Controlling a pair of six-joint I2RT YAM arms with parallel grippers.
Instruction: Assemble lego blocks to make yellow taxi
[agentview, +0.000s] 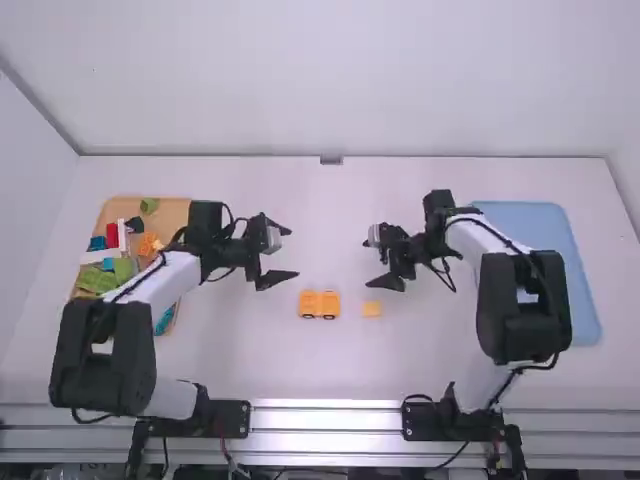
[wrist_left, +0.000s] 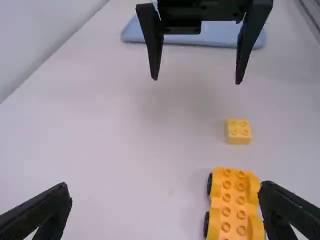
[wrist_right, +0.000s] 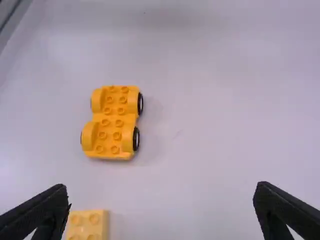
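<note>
Between the two arms, the orange-yellow car base with black wheels (agentview: 319, 304) lies studs up on the table, also in the left wrist view (wrist_left: 233, 205) and right wrist view (wrist_right: 112, 122). A small light-yellow block (agentview: 372, 309) lies apart from it, to its right; the left wrist view shows this block (wrist_left: 238, 131), the right wrist view the same block (wrist_right: 88, 224). My left gripper (agentview: 284, 254) is open and empty, up and left of the car base; its own view has the gripper (wrist_left: 167, 200) wide. My right gripper (agentview: 377, 264), open and empty, is above the small block; its own view includes the gripper (wrist_right: 160, 200).
A wooden tray (agentview: 172, 210) with several coloured blocks, among them red, green, blue, white and orange ones, stands at the left, partly behind the left arm. On the right a blue tray (agentview: 584, 290) lies partly beneath the right arm.
</note>
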